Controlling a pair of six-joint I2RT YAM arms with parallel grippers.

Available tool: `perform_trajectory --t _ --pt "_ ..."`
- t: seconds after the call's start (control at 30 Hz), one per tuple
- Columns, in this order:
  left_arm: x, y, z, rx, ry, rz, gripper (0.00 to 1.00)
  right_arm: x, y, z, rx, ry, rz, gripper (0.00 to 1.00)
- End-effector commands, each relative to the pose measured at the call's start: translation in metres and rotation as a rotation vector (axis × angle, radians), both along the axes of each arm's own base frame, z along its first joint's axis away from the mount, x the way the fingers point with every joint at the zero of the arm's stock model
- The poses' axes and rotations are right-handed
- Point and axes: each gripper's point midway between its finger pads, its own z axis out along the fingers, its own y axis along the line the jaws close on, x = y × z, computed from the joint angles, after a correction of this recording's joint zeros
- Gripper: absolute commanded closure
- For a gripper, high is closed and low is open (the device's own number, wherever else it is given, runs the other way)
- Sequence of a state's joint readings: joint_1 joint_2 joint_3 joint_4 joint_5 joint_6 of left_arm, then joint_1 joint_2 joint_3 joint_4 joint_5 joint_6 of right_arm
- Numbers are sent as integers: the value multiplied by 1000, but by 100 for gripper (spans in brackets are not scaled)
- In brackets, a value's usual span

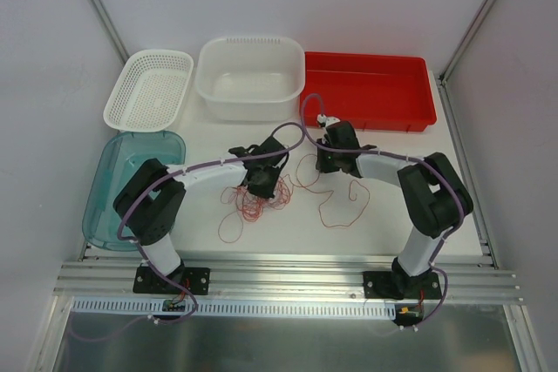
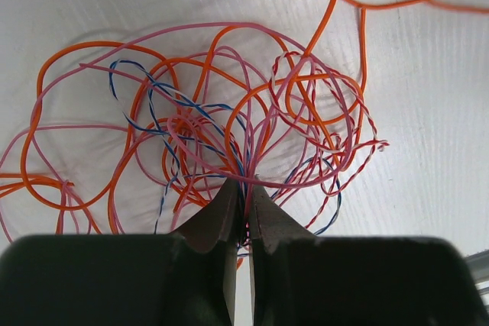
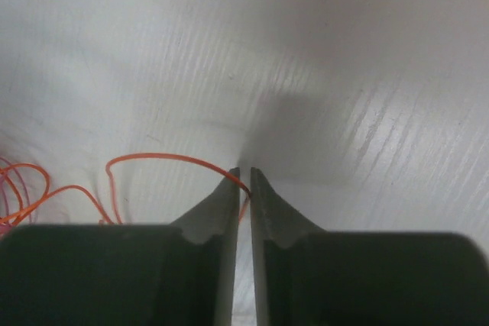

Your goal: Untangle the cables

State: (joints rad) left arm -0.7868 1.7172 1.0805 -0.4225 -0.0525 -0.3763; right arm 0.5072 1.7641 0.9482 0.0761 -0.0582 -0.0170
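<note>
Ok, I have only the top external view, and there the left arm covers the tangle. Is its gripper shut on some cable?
Observer: Yes. In the left wrist view the left gripper is shut on several thin strands of the cables, pink and blue ones.
Operator: And the right one?
Observer: The right wrist view shows the right gripper closed on one orange cable, which passes between its tips.
Operator: Are all the strands red-orange?
Observer: No. Close up there are also pink, blue-white twisted and red-white twisted ones.

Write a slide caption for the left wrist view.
Left jaws shut on strands of tangled orange, pink and blue cables on a white table.
</note>
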Motion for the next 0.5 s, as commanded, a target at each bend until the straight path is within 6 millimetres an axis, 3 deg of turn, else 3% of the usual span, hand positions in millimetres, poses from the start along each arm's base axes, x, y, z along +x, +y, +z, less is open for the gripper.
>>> perform_trajectory --t 0.0,0.03,0.1,0.13,0.2,0.27,0.33,0.37,0.43,0.47 --pt "-7 5 7 -12 -12 18 100 -1 0 7 7 -7 5 93" --pt "-8 6 10 -12 -22 25 100 2 -4 20 -1 -40 -5 99" --pt "-9 15 6 9 -26 52 100 2 -14 39 -19 -75 -27 99" --pt "-9 18 8 8 -31 61 100 3 -24 65 -29 -128 -53 99" --pt "-12 26 3 20 -25 93 100 1 -41 90 -75 -181 -79 99" --pt "-15 36 -1 29 -12 125 100 2 -56 144 -47 -294 -119 99" --pt "-16 40 -3 21 0 156 100 -1 -77 176 -55 -335 -167 99" --pt "-17 45 -6 26 12 177 100 -2 -84 214 -23 -407 -187 99" --pt "-17 50 -8 28 17 194 100 -7 -103 241 -31 -433 -225 99" --pt "-19 53 -11 34 24 200 100 -8 -108 272 -4 -486 -242 99"
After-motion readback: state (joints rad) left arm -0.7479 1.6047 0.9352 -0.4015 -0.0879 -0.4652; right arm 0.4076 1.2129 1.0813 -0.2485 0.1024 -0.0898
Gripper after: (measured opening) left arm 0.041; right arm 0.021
